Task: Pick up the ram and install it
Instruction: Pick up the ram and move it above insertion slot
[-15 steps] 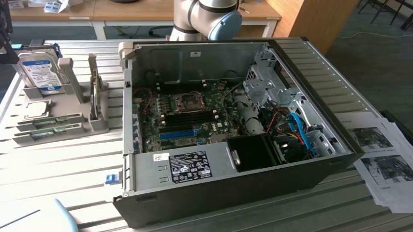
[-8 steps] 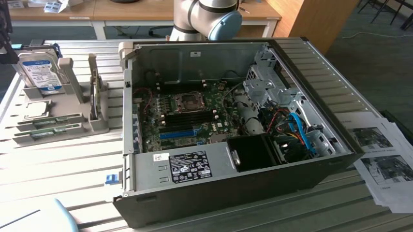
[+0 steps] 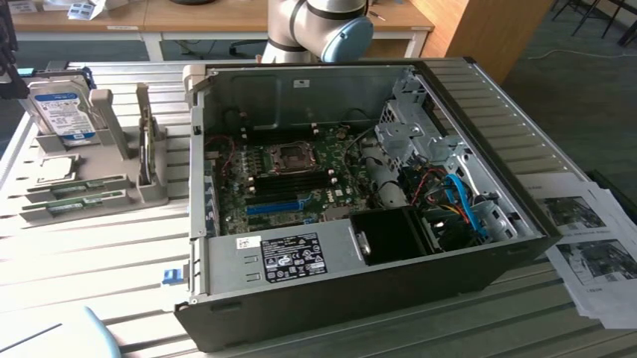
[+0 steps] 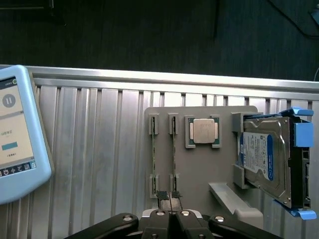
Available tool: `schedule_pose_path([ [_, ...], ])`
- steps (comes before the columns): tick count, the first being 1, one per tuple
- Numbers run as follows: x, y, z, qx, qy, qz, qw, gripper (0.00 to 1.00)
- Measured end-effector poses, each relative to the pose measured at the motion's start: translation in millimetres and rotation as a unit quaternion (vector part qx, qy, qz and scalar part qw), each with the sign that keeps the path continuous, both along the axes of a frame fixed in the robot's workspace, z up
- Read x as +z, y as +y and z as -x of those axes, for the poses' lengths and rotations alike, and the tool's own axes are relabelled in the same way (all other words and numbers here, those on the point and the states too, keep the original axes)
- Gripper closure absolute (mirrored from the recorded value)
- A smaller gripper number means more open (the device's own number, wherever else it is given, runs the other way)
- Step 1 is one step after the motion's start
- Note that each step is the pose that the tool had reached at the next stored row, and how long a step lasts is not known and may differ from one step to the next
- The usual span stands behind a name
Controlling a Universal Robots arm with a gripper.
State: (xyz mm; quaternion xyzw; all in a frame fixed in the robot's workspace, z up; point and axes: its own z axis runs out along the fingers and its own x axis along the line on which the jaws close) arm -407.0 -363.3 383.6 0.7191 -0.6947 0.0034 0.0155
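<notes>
The hand (image 4: 172, 219) was closed tight, its fingers pressed together with nothing between them, hovering over one end of the grey holder (image 4: 199, 172). The ram (image 4: 175, 154) sat edge-up in its slot there, beside a second stick (image 4: 154, 154), on the worktop (image 3: 119, 246) at the exterior view's left of the open computer case (image 3: 348, 298).

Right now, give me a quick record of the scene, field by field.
hand: shut, at one end of the two sticks, holding nothing
ram: two sticks on edge in the grey holder, not yet installed
also in holder: chip, hard drive
case: open, board exposed
</notes>
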Motion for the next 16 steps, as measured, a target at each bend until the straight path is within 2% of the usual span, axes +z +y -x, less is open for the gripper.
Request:
schedule_pose_path([
  [8,-4.2,0.0,0.1,0.000,-0.0020,0.0000,1.0000,0.91],
  [16,-10.5,0.0,0.1,0.000,-0.0020,0.0000,1.0000,0.91],
])
